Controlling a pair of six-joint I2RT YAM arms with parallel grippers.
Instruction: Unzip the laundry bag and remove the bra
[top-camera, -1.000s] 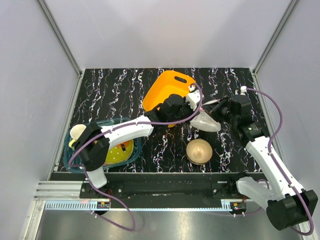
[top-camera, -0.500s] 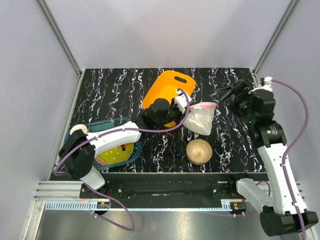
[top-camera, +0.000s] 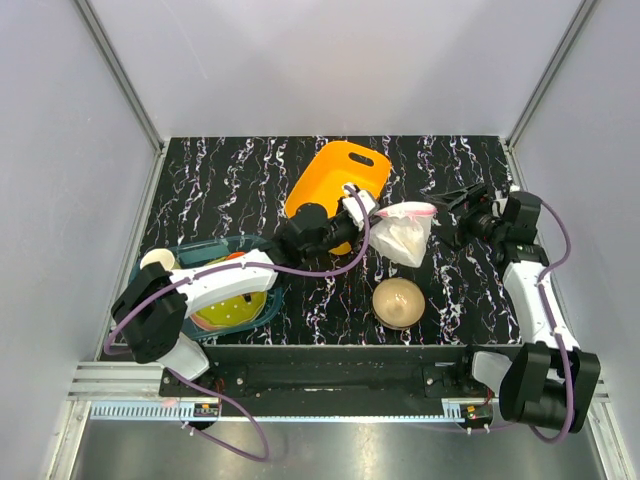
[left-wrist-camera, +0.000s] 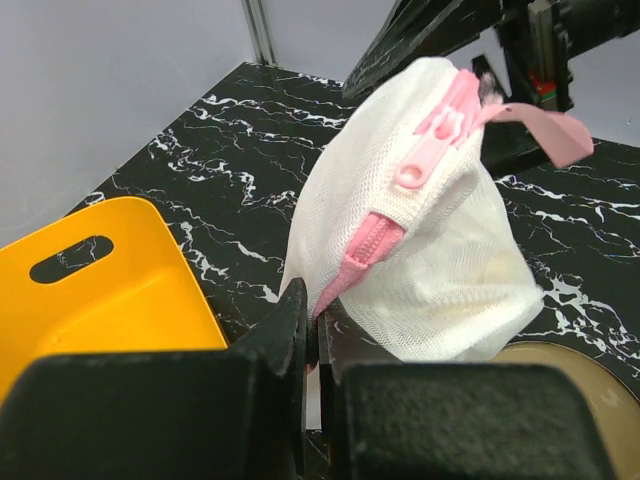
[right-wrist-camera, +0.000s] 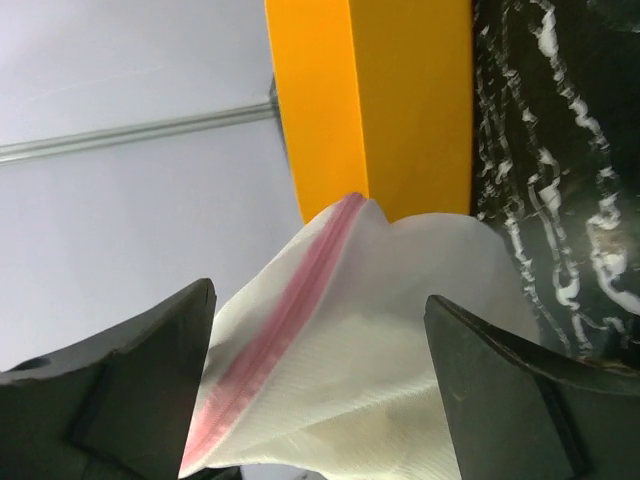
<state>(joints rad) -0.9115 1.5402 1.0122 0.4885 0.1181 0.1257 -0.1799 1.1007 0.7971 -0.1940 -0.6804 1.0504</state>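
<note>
The left claw (left-wrist-camera: 312, 318) is pressed together on the pink zipper trim of the laundry bag (left-wrist-camera: 420, 240), pinching one end of the rim just off the right side of the orange basket (top-camera: 335, 185). From that pinch the white mesh bag stands up and away from the basket. The zipper runs up its side, and its teeth are closed along the stretch nearest the claw. A pink tab (left-wrist-camera: 545, 130) sticks out at the end of the bag farthest from the basket. Low on the bag's side a faint beige patch (left-wrist-camera: 495, 275) shows through the mesh (too dim to make out a shape). Whether the bag's bottom touches the table (top-camera: 220, 190) cannot be told.

The right claw (right-wrist-camera: 320, 300) sits on the side of the bag away from the basket, fingers spread wide apart. In its own wrist view the bag fills the gap between them, with the basket's orange wall right behind it. From above, its tips are close to the pink tab, but whether they touch cannot be told.

The basket lies on the black marbled table. A tan domed bowl (top-camera: 397, 300) sits nearer the arm bases than the basket and a little to its right, close below the bag in the view from above. Well to the left of the basket, and also nearer, is a teal tub (top-camera: 170, 260) with a yellow plate (top-camera: 235, 305) in it. The left arm crosses over this tub.
</note>
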